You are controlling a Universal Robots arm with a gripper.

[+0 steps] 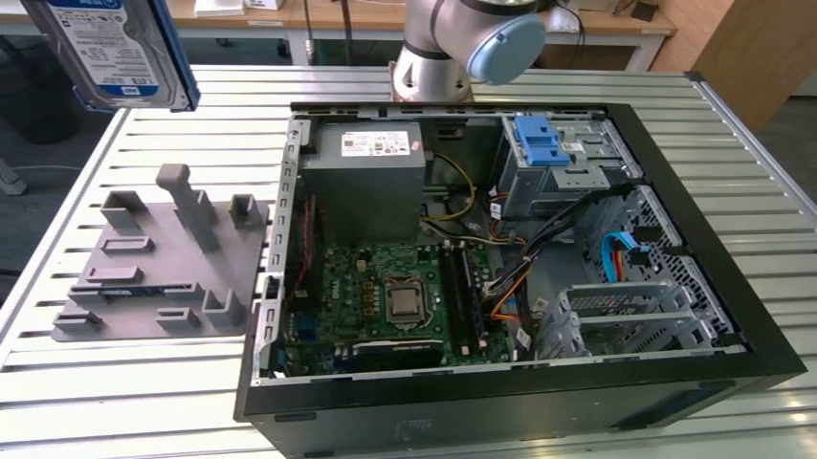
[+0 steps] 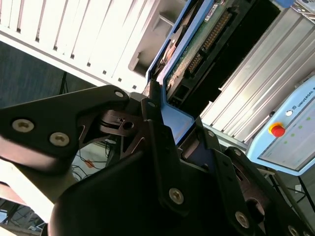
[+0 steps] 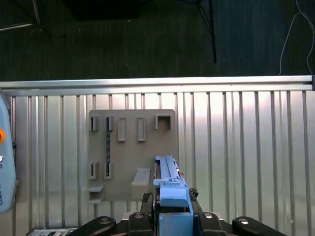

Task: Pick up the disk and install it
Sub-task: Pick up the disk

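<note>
Disk [image 3: 170, 179] held aloft in the gripper [image 3: 171, 199]

Closest to us, in both wrist views, the black fingers [image 2: 153, 118] are clamped on the disk, one on either side of its blue plastic bracket [image 2: 178, 123]. In the second wrist view the drive runs away from the jaws with its green circuit-board face [image 2: 199, 42] showing. A pendant with a red button [image 2: 278, 130] hangs off to one side.

In the first wrist view we see the disk edge-on, with a grey parts tray [image 3: 133, 147] on the slatted metal table [image 3: 246, 157] beneath it. The drive is clear of the tray, touching neither its slots nor its posts.

In the exterior view the disk [image 1: 109, 53] hangs high at the exterior view's left, label face toward the camera and slightly tilted. It is above the far corner of the table and well apart from the computer case [image 1: 511, 406]. The tray [image 1: 141, 277] lies flat below and nearer the camera.

To the exterior view's right of the tray, the open black case lies on its side. Inside it we note:
- a green motherboard [image 1: 396, 296]
- a grey power-supply box [image 1: 370, 186] with a white sticker
- farther back, a silver perforated cage [image 1: 568, 172] with a blue latch [image 1: 545, 142]

Beyond the case stands the arm's base [image 1: 441, 53], with wooden benches [image 1: 613, 21] behind it.
</note>
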